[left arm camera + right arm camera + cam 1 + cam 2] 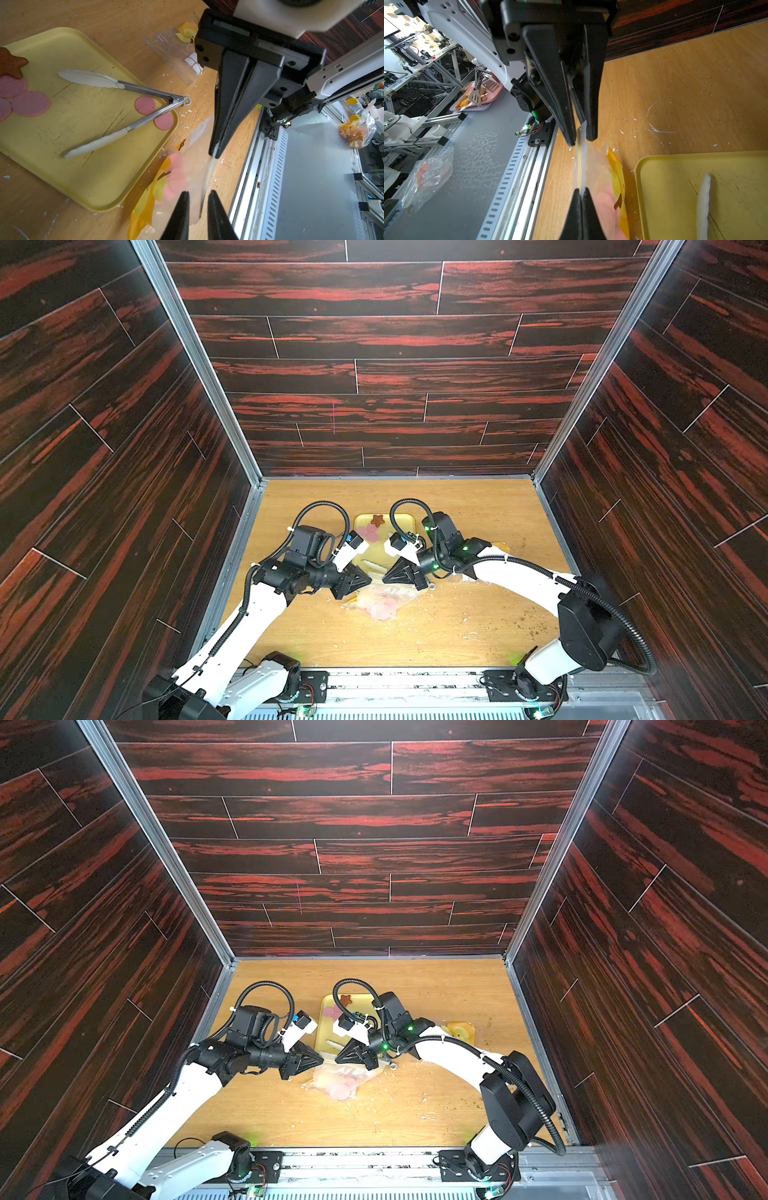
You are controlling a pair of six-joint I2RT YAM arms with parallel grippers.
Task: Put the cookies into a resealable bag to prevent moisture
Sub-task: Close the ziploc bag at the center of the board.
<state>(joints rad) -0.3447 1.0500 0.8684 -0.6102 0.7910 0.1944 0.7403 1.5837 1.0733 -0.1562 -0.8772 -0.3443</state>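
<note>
Left pincer (198, 192), narrowly parted, straddles the clear bag's (193, 145) top edge; right pincer (582, 193) is clamped on it. Only the left wrist view shows the yellow tray (83, 176) with whole tongs (143, 89) and pink cookies (30, 103); more blur inside the bag. Crumb-flecked wooden surface (457, 635), dark plank walls (395, 364).

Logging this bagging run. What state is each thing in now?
bag: holds pink cookies, top edge between the grippers
left gripper: narrowly open around the bag's top edge
right gripper: shut on the bag's top edge
tongs: spread open, lying in the tray
loose pink cookies: on the tray, unbagged
star cookie: on the tray, unbagged
spare bag: flat on the table, looks empty
</note>
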